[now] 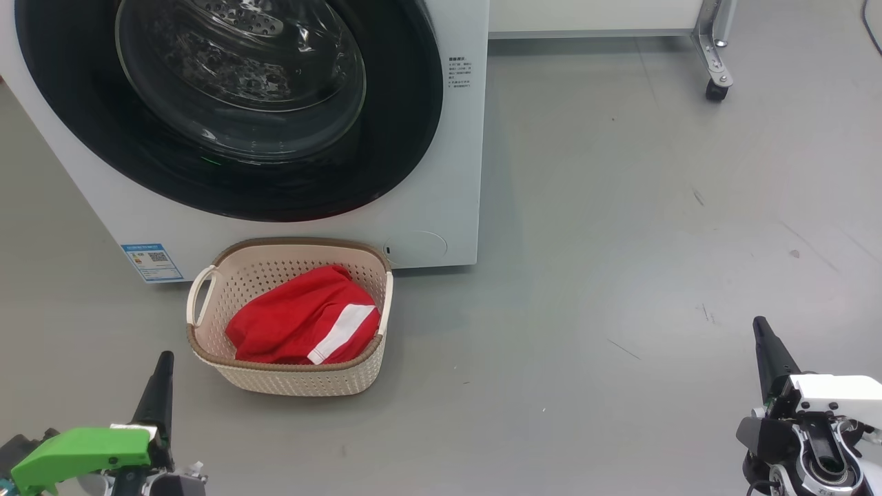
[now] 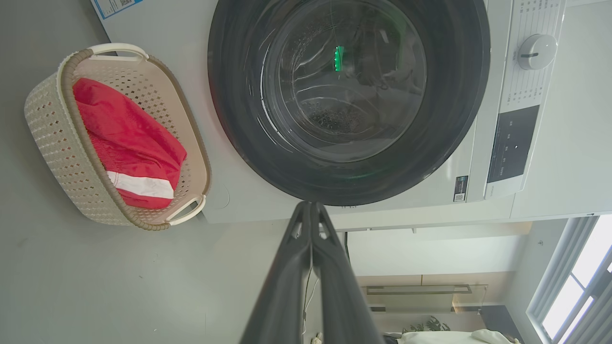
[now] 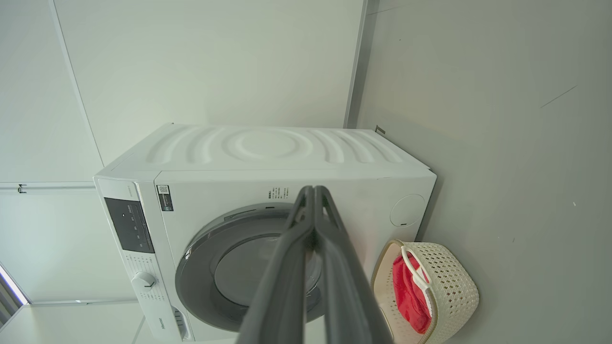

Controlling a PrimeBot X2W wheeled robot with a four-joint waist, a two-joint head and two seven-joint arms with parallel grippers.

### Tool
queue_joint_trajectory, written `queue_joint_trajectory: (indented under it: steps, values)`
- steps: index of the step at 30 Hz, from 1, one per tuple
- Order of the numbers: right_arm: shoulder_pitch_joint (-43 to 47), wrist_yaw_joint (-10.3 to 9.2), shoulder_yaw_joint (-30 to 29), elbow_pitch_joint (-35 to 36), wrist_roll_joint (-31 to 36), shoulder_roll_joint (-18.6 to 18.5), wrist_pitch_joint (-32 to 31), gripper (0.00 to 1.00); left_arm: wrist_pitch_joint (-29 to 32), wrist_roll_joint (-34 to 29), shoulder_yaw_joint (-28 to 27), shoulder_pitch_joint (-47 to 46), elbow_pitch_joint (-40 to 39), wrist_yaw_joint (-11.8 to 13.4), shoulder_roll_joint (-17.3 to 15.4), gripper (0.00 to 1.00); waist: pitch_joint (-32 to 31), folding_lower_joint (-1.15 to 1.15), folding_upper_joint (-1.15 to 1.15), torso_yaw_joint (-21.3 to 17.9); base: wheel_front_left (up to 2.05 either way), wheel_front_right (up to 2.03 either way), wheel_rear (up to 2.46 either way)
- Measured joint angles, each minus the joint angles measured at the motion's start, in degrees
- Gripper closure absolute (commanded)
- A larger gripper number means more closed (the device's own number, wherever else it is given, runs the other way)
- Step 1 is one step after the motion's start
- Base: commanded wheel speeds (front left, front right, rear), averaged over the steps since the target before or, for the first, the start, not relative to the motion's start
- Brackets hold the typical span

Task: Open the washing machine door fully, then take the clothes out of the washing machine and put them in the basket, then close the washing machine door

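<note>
Grey floor (image 1: 586, 275) between basket (image 1: 296, 382) and castored metal leg (image 1: 714, 52)

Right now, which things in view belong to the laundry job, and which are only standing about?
For the job: washing machine; door, closed; basket; red clothes, in the basket; left gripper and right gripper, both shut, empty.
Just about: wheeled metal frame; floor.
</note>
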State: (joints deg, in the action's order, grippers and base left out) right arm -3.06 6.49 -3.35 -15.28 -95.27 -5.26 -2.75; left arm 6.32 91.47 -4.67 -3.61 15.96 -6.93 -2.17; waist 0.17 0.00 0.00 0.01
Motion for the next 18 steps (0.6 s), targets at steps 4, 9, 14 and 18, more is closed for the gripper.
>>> queue_joint_trajectory:
  steps: [4,9,14,18]
  values:
    - [0.0,0.0,0.0,0.0,0.0,0.0,0.0,1.0,0.0,0.0,0.0,0.0,0.0,0.0,0.0,1.0,0.0,0.0,0.0,0.0,0.0,0.0,0.0]
    - [0.0,0.01,0.0,-0.1,0.0,0.0,0.0,1.0,0.0,0.0,0.0,0.0,0.0,0.0,0.0,1.0,0.0,0.0,0.0,0.0,0.0,0.0,0.0]
    - [0.0,0.01,-0.1,-0.2,0.0,0.0,0.0,1.0,0.0,0.0,0.0,0.0,0.0,0.0,0.0,1.0,0.0,0.0,0.0,0.0,0.0,0.0,0.0]
    - [0.0,0.01,-0.1,-0.3,0.0,0.0,0.0,1.0,0.0,0.2,0.0,0.0,0.0,0.0,0.0,1.0,0.0,0.0,0.0,0.0,0.0,0.0,0.0]
